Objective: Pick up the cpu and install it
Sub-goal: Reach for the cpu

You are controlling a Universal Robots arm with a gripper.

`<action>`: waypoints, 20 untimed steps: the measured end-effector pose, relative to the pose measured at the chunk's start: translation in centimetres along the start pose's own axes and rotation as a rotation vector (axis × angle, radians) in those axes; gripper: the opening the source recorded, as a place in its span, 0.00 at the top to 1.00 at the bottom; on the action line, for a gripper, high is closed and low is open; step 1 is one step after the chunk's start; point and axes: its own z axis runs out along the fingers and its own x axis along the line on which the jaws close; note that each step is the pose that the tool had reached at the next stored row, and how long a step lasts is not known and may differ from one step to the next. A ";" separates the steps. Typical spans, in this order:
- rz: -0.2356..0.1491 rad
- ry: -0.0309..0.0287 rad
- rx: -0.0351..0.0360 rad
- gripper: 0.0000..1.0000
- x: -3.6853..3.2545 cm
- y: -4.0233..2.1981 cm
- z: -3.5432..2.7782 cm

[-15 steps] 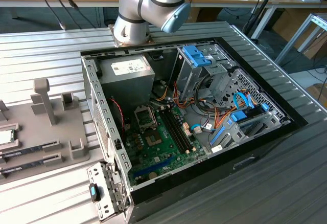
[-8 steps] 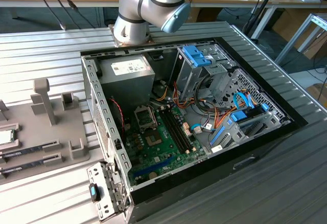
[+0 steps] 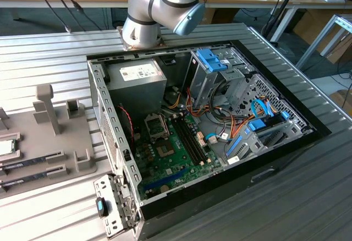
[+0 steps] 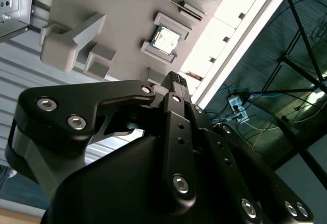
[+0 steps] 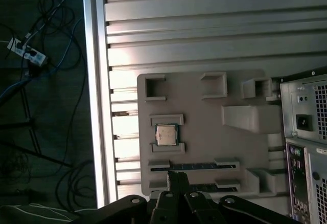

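Task item: the cpu [image 5: 166, 134], a small flat square chip with a silver-grey metal top and thin green rim, is seated in a pocket of the flat grey plastic fixture plate [image 5: 204, 111].
Reason for seating: low raised brackets [image 5: 166, 117] are set against two opposite sides, probably to fix its position. The other two sides are left free for fingers.
Gripper: in both wrist views the black two-finger gripper [image 5: 177, 177] is seen with fingers closed together on nothing. It is poised high above the cpu.
Edges: the plate is laid close to the rim of the ribbed aluminium table [image 5: 97, 106].
Obstacle: a tall grey block [image 5: 250, 119] is placed between the cpu and the open black computer case [image 3: 286, 158].
Destination: the square motherboard socket [image 3: 155, 124] is seen uncovered inside the case.
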 end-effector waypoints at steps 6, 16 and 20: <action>0.000 0.0000 0.0000 0.89 -0.01 0.00 0.59; 0.000 0.0000 0.0000 0.89 0.00 -0.01 1.41; 0.000 0.0000 0.0000 0.89 -0.01 -0.01 1.74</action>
